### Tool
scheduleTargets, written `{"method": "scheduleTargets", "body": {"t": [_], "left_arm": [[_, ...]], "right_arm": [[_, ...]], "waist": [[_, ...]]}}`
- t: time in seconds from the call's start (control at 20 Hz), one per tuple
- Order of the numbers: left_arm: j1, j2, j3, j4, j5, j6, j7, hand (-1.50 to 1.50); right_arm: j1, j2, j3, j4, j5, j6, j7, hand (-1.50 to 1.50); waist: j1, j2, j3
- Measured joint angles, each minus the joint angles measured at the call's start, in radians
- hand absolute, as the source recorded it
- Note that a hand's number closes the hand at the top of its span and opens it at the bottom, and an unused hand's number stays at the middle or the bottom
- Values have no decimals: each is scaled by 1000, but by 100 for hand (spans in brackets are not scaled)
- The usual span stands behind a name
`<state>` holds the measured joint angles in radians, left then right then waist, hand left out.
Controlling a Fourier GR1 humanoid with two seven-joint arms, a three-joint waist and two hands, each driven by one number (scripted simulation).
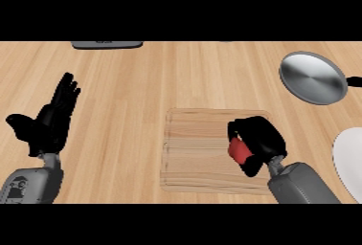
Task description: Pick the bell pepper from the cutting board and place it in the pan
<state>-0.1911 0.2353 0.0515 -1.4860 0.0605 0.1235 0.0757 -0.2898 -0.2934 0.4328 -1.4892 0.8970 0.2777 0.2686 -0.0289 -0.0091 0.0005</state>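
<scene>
Your right hand (258, 139) is lower right of centre, fingers curled round the bell pepper (238, 151). You only see a red patch of it on the hand's left side; the rest is hidden. Hand and pepper are over the right part of the cutting board (194, 148), which lies centre-low on the counter (141, 86). Can't tell if the pepper touches the board or is just off it.

The pan (311, 76) is upper right of the frame, well apart from the board, showing bare grey metal inside. Its dark handle (354, 81) points at the right edge.

Your left hand (50, 122) rests at the left of the frame, fingers straight and apart, pointing up, off the board.

A white plate (350, 162) is cut by the right edge, near your right forearm (304, 184). A grey flat object (106, 44) is at the top edge, upper left.
</scene>
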Motion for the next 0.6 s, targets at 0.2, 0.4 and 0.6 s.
{"method": "scheduleTargets", "body": {"t": [0.2, 0.4, 0.6], "left_arm": [[7, 4, 6, -9, 1, -3, -2, 0], [3, -4, -1, -14, -7, 0, 8, 0], [-17, -8, 0, 4, -8, -11, -3, 0]], "right_arm": [[38, -49, -78, -172, -20, -77, -31, 150], [97, -82, -180, -329, -74, -102, -34, 150], [80, -96, -320, -348, -151, -121, -56, 150]], "waist": [[1, 0, 0], [6, 3, 0], [16, 6, -1]]}}
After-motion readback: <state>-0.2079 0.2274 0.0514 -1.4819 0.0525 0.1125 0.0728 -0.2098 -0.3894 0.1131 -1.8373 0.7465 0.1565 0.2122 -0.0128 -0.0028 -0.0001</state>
